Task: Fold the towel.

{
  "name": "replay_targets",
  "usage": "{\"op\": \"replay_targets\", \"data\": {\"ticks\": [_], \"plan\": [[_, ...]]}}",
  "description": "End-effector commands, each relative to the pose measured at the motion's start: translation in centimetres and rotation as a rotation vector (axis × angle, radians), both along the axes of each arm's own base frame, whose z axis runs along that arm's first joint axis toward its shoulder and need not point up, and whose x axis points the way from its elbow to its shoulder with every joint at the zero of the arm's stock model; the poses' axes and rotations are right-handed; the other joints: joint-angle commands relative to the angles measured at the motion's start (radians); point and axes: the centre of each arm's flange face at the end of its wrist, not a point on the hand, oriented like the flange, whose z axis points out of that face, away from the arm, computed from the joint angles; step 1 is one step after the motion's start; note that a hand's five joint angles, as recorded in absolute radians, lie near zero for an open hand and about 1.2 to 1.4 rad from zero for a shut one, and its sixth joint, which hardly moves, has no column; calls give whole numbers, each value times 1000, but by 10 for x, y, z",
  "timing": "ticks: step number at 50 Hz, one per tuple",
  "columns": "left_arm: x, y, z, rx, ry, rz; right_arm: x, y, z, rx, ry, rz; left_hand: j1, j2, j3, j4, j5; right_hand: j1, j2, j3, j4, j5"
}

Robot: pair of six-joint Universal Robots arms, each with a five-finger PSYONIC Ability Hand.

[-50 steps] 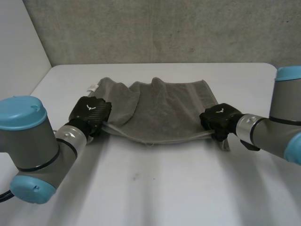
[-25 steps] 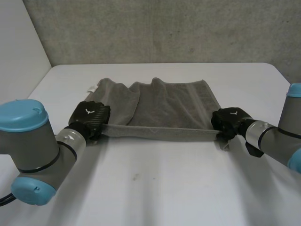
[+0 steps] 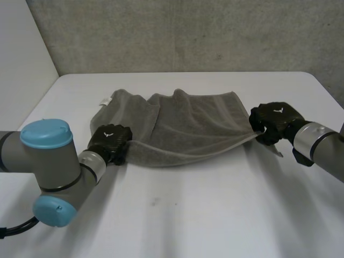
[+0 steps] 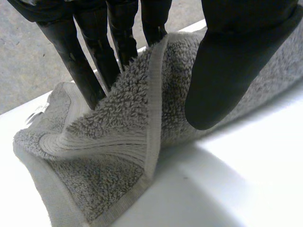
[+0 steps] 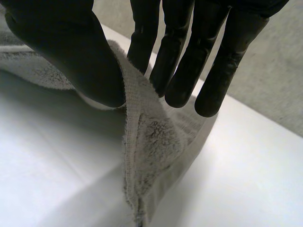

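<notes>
White table (image 3: 215,215), concrete wall (image 3: 188,32) behind; grey towel (image 3: 188,121) mid-table, far part rumpled on the surface, near edge slung between both hands; left hand (image 3: 110,144) at the near left corner, right hand (image 3: 274,118) at the near right; head view gives hand backs, not grips; left wrist view: thumb (image 4: 227,71) and fingers (image 4: 90,71) pinch the hem; right wrist view: same pinch, corner hanging below.

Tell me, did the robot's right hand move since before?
Yes. The right hand, pinching the towel, went outward toward the table's right edge and slightly nearer the wall.
</notes>
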Motion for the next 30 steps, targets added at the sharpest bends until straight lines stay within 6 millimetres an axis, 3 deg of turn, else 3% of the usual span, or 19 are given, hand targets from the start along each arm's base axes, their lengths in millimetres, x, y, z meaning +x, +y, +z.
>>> {"op": "replay_targets", "data": {"ticks": [1, 7, 15, 20, 30], "plan": [[-3, -12, -2, -38, 6, 8, -12, -7, 18, -54, -5, -37, 108, 113, 112, 112, 113, 336, 219, 207, 201, 296], [0, -15, 2, -60, 2, 49, -17, -11, 21, -64, -4, -52, 132, 136, 135, 136, 136, 336, 219, 207, 201, 296], [4, -14, 14, -105, -25, 71, -16, -9, 20, -76, 33, -42, 507, 511, 510, 511, 512, 336, 219, 207, 201, 296], [4, -14, 11, -104, -41, 64, -17, -10, 20, -78, 36, -46, 560, 564, 564, 564, 565, 336, 219, 207, 201, 296], [6, -12, 6, -122, -137, 41, -19, -12, 24, -98, 50, -50, 405, 409, 408, 409, 410, 336, 219, 207, 201, 296]]}}
